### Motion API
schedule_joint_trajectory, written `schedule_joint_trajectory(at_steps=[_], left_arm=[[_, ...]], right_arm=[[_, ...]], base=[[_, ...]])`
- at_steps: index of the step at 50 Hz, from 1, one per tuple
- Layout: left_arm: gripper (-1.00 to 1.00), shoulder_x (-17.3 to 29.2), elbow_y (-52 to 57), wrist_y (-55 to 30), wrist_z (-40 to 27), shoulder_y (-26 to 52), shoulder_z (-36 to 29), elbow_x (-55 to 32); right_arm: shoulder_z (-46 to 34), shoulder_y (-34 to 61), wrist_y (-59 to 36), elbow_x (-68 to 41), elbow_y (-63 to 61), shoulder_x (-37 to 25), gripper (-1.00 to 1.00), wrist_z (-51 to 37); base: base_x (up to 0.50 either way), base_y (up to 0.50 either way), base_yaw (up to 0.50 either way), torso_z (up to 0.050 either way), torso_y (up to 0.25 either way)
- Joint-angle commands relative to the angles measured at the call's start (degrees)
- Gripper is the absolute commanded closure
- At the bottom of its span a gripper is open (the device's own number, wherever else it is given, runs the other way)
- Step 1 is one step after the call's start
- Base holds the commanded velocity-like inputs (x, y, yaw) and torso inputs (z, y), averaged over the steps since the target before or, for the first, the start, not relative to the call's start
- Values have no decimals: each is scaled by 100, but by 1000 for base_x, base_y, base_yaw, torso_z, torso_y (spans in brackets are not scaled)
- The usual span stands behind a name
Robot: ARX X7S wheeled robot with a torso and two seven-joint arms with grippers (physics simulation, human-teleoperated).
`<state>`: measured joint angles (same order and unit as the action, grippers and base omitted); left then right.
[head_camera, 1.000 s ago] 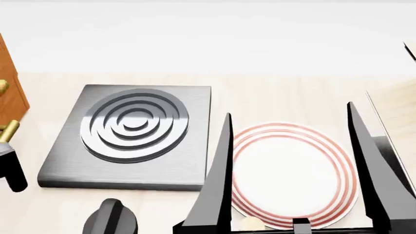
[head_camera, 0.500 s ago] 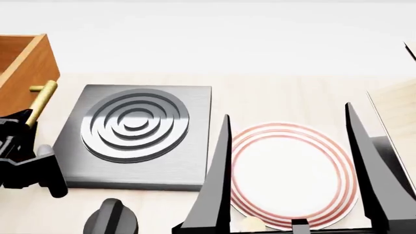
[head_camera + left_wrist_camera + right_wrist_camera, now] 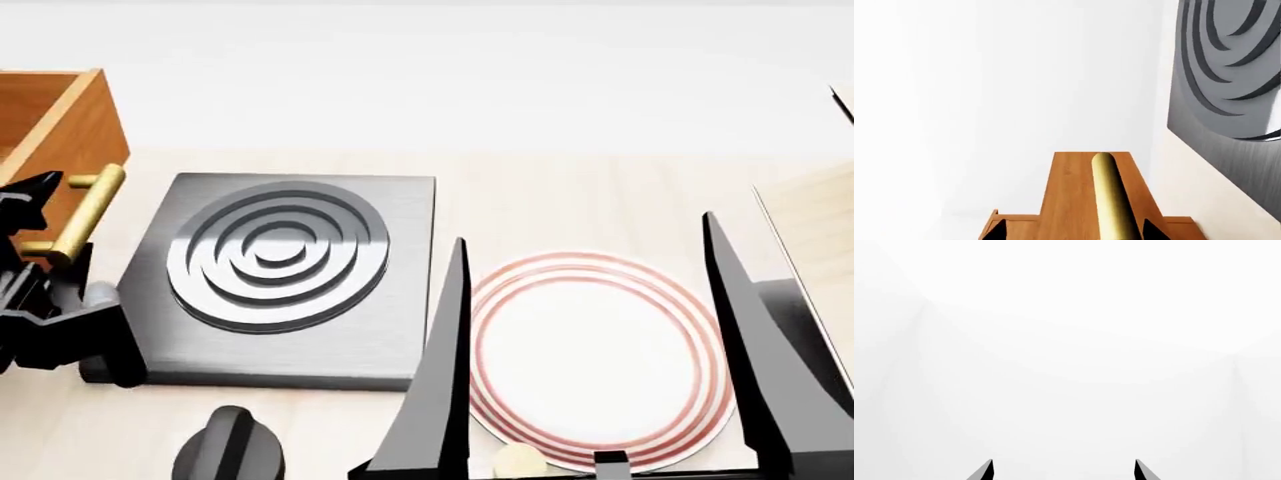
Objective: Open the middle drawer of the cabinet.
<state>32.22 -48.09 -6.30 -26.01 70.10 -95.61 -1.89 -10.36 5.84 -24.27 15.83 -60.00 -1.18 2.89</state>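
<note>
Brass bar handle (image 3: 1111, 200) sits between left gripper (image 3: 40, 215) fingertips, which stand apart either side — whether they pinch it, cannot tell. Middle drawer (image 3: 54, 130) juts out at head view's left edge, beside hotplate (image 3: 274, 270). Right gripper (image 3: 587, 350) idle, spread wide above plate (image 3: 587, 360), holding nothing.

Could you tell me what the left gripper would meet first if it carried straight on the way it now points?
Probably the brass handle of the middle drawer: in the left wrist view it runs between the left gripper fingertips, wood front just behind. Whether they already touch it is unclear.
</note>
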Motion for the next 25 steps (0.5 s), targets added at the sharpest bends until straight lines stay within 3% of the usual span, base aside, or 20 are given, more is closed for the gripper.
schedule_joint_trajectory(at_steps=[1, 8, 18, 25], left_arm=[[-100, -206, -22, 12, 35, 247, 536, 297], [-100, -31, 279, 433, 729, 12, 983, -616], [-100, 87, 652, 308, 1122, -130, 1476, -1506], [-100, 138, 839, 52, 1577, -216, 2156, -2686]], right_arm=[[98, -5, 43, 154, 1, 114, -100, 147], [99, 1, 38, 153, 1, 114, -100, 142], [112, 9, 50, 131, 1, 114, -100, 130], [107, 35, 17, 125, 1, 114, -100, 131]], base=[[0, 0, 0, 0, 0], [0, 0, 0, 1, 2], [0, 0, 0, 0, 1], [0, 0, 0, 0, 1]])
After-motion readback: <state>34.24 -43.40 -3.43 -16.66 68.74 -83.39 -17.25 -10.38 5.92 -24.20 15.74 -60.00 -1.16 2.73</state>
